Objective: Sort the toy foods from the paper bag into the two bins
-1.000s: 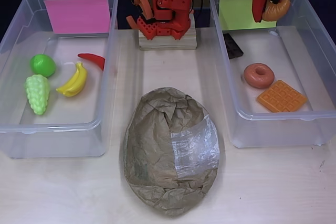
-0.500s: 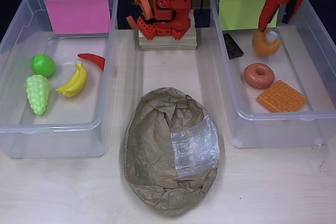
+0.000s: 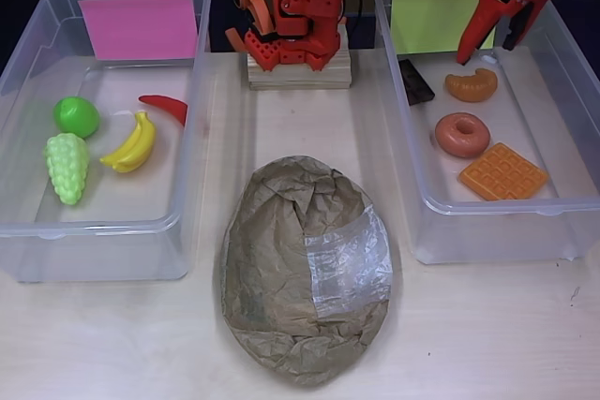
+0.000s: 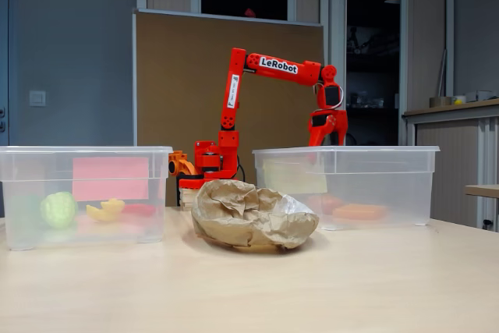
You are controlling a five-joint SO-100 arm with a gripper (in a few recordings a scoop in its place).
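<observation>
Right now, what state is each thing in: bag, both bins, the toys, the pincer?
Bag: crumpled, open like a bowl, lying between the bins.
Pink bin: holds ball, grapes, banana, chili.
Yellow-green bin: holds chocolate, croissant, donut, waffle.
Croissant: lying free on the bin floor.
Pincer: open, empty, above the croissant.
</observation>
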